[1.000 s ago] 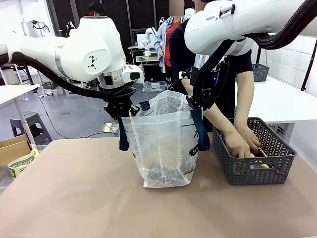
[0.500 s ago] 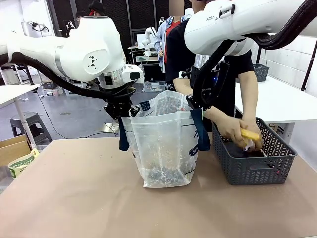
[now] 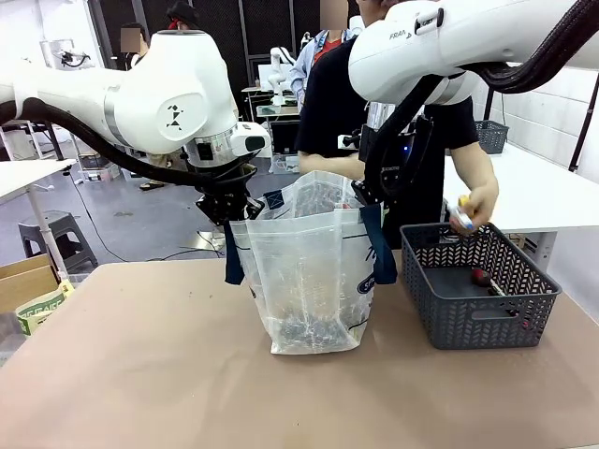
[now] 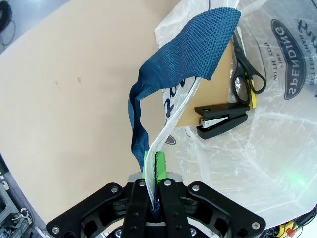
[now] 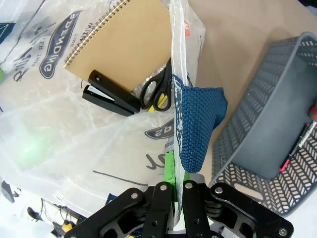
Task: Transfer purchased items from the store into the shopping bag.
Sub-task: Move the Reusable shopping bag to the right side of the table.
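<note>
The shopping bag (image 3: 314,281) stands upright at the middle of the surface (image 3: 140,374). Its mouth is held spread from two sides so that goods can be dropped in from above. The left pincer (image 4: 152,161) is clamped fully shut on the bag's rim beside a navy strap handle (image 4: 173,69). The right pincer (image 5: 176,163) is clamped shut on the opposite rim in the same way.

The dark grey basket (image 3: 477,318) is set just beside the bag, on the robot's right, which is judged to shorten the person's reach. A spiral notebook (image 5: 124,49), a black stapler (image 5: 110,96) and black-handled scissors (image 5: 157,91) lie at the bottom of the bag. A thin piece with a red end (image 3: 480,277) lies in the basket. A small item (image 3: 459,219), too blurred to identify, is held in the person's hand (image 3: 475,201) above the basket. It is judged to be bound for the bag.

The surface is plain, matt and tan. A cardboard box (image 3: 23,281) and a stool (image 3: 56,229) stand at the left, and white tables are seen in the workshop beyond.
</note>
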`<state>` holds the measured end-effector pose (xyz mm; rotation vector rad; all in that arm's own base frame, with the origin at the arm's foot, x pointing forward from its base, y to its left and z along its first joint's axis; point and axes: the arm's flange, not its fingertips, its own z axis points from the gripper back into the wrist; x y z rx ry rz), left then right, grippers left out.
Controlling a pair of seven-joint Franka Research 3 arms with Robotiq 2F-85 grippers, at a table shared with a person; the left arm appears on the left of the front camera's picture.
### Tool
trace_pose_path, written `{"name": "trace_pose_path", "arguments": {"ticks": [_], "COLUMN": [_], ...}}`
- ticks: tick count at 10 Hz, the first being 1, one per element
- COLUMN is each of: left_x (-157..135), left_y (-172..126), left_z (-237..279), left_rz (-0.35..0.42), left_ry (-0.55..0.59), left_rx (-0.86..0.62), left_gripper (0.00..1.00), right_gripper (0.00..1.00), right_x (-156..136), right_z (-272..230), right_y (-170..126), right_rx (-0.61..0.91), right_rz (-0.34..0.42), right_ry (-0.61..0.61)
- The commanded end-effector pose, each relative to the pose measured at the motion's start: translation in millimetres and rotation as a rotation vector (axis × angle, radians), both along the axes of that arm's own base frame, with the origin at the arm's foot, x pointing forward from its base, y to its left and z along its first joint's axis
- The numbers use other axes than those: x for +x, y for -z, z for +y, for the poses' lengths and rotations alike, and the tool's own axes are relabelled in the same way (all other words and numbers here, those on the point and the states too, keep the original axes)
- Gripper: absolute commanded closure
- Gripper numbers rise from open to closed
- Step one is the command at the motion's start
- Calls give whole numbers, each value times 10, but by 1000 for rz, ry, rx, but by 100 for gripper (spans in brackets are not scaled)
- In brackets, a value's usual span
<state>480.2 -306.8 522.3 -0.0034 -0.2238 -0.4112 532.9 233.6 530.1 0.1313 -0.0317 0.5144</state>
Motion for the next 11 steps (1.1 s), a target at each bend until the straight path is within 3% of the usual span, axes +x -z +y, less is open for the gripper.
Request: {"name": "trace_pose_path", "arguments": {"ticks": [1,11], "left_x": [-9,-9], "left_y": [2,2], "left_z": [9,9], "left_rz": [0,0], "left_ry": [-4,-4], "left_rx": [0,0], "left_gripper": [100,100], "right_gripper": [100,100], "right_x": [-1,-1], "right_z": [-2,-2], "right_y": [6,6], "right_rx": [0,0], "right_rz": [1,1], "right_ry": [0,0]}}
